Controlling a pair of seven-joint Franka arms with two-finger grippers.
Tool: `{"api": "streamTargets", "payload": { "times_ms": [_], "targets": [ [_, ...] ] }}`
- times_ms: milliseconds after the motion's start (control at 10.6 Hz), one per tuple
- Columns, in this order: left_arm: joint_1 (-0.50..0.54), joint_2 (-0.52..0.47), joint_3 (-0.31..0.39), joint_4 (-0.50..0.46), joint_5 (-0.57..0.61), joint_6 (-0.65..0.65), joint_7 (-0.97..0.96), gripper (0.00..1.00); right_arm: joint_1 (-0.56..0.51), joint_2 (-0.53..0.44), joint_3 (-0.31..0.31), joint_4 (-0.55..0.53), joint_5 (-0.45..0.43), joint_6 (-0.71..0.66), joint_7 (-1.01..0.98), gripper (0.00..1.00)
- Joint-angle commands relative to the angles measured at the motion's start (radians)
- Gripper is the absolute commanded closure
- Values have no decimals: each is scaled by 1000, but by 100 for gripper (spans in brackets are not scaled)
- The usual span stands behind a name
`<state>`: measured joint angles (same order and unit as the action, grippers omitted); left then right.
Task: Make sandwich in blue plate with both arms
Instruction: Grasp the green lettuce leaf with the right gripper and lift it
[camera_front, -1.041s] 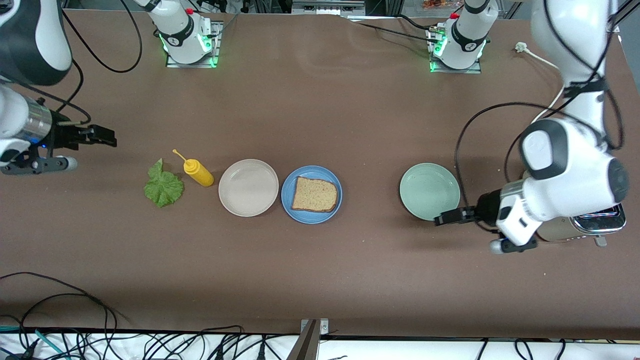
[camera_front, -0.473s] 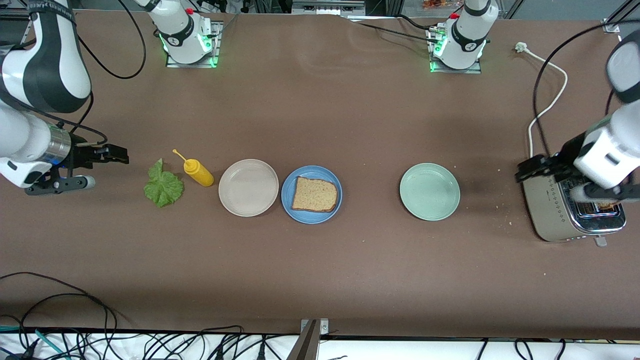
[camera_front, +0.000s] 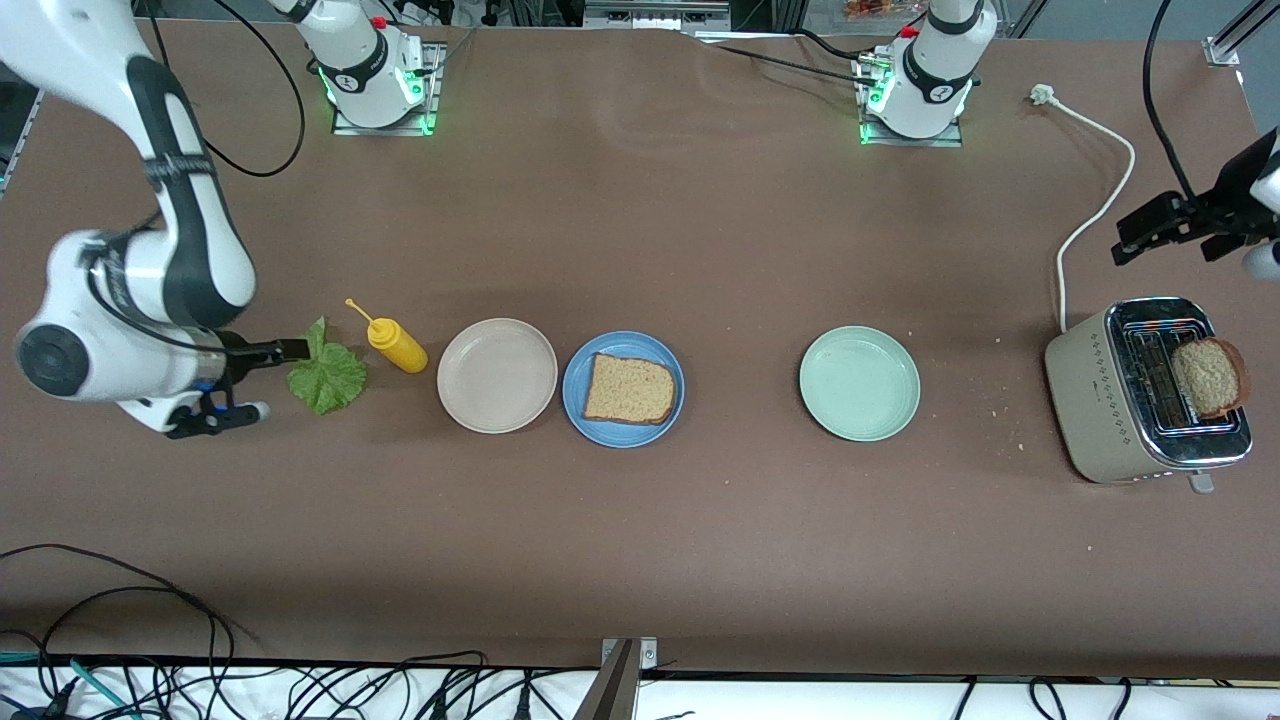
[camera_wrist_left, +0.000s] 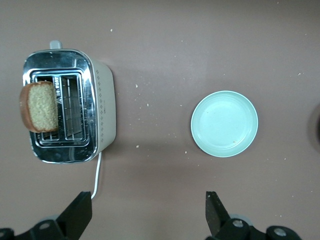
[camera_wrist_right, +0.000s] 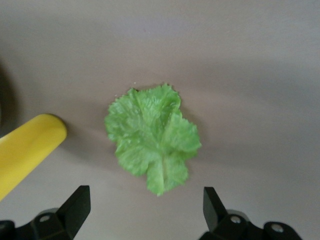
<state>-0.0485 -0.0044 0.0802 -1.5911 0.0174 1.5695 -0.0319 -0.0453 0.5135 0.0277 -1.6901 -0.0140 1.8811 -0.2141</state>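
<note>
Right claw (camera_front: 290, 350) wide, low at mid-left just beside the lettuce (camera_front: 327, 374); best lowered square over the leaf, pinched gently; left claw (camera_front: 1150, 225) wide above the toaster (camera_front: 1100, 400); blue plate (camera_front: 620, 428) centre, one slice (camera_front: 628, 389) on it.

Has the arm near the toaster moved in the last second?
Yes. The left gripper swung from beside the pale green plate, past the toaster, toward the arms' bases.

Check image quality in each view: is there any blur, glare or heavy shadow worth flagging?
Front view: even light, sharp; small glints on the toaster top, soft shadow under the right arm beside the lettuce leaf. Left wrist view: crisp, mild sheen on the pale green plate. Right wrist view: slightly soft, with the yellow bottle cut off by the frame edge.
</note>
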Motion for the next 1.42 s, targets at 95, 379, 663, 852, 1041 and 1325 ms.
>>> {"api": "streamTargets", "payload": {
  "times_ms": [95,379,663,852,1041,1325],
  "targets": [
    [24,-68,-31,-49,45,-32,3,0,-5,104,1,-13,-15,97,-33,0],
    [18,-39,-33,-15,45,-52,3,0,-5,164,0,-16,-35,102,-33,3],
    [13,-32,-31,-12,45,-52,4,0,-5,189,0,-13,-53,98,-33,43],
    [18,-31,-31,-12,45,-52,4,0,-5,186,0,-5,-53,93,-33,86],
    [19,-31,-30,-12,45,-52,4,0,-5,171,0,9,-55,87,-33,95],
    [18,-31,-31,-12,44,-51,4,0,5,131,8,110,-67,-38,-31,97]
  ]
}}
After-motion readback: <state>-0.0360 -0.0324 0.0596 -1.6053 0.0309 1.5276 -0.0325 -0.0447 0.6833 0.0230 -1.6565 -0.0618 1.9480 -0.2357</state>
